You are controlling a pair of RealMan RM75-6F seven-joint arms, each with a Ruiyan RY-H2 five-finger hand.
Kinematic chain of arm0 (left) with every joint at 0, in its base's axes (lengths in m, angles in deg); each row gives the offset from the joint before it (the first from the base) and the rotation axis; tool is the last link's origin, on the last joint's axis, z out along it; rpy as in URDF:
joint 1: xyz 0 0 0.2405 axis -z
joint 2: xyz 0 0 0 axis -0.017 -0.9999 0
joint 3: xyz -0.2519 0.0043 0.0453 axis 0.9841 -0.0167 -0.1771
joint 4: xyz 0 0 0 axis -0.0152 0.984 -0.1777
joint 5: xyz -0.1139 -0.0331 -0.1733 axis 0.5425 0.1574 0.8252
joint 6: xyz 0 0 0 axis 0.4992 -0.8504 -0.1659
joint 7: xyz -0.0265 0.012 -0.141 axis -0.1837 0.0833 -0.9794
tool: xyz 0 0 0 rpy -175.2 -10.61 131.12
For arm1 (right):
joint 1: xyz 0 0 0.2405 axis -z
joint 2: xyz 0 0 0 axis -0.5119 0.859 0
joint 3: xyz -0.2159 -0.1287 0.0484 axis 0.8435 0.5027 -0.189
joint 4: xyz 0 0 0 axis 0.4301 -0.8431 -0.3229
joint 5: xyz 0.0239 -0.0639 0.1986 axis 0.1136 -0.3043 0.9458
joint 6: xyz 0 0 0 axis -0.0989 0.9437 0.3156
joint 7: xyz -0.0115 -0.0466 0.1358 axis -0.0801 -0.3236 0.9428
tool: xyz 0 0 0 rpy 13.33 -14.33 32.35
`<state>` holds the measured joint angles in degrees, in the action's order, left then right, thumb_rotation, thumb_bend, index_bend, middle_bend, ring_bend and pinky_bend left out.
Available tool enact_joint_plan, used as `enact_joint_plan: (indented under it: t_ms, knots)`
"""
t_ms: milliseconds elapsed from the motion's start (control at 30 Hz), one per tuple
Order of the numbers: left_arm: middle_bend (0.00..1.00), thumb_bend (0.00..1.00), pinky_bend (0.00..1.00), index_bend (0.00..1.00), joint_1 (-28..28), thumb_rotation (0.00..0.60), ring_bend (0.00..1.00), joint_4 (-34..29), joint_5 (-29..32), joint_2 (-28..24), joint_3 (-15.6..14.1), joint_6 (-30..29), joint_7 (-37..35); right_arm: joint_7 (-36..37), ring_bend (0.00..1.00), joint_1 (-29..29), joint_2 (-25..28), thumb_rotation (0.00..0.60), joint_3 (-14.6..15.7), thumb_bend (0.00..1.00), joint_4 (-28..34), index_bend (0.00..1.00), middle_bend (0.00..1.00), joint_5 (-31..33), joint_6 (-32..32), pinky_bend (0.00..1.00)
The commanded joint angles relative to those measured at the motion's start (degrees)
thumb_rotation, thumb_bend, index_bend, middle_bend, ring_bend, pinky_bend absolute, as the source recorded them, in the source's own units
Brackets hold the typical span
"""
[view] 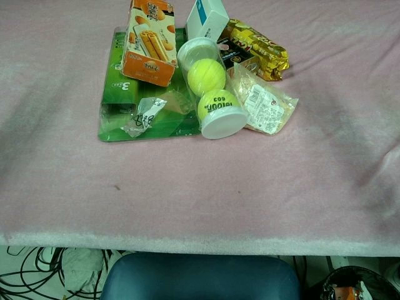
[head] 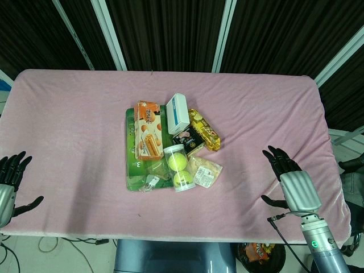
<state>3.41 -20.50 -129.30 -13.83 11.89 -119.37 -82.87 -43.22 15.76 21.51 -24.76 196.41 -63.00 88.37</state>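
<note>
Pink-clothed table [head: 68, 114]; dark slatted wall [head: 170, 34] behind; cables [view: 37, 275] on floor

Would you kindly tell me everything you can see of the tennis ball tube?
The tube is clear plastic with a white cap at each end and holds two yellow-green tennis balls; the nearer one bears dark print. It lies on its side in the middle of the pile, its near end towards the robot. Its left side rests over the green pack, and a clear snack bag lies against its right. Neither hand touches it.
</note>
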Motion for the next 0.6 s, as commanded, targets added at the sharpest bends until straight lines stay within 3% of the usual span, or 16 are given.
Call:
enact_joint_plan:
  t_ms: [33,600]
  knots:
    - [0.0,0.0,0.0,0.0,0.0,0.6,0.0,0.0,0.0,0.0,0.0,0.0,0.0,0.0,0.0,0.0,-0.1,0.6,0.0,0.09,-0.1,0.0,0.0,0.0,0.0,0.22]
    - [0.0,0.0,0.0,0.0,-0.1,0.6,0.0,0.0,0.1,0.0,0.0,-0.2,-0.2,0.3,0.0,-0.1,-1.2,0.6,-0.5,0.09,-1.5,0.0,0.0,-0.3,0.3,0.22]
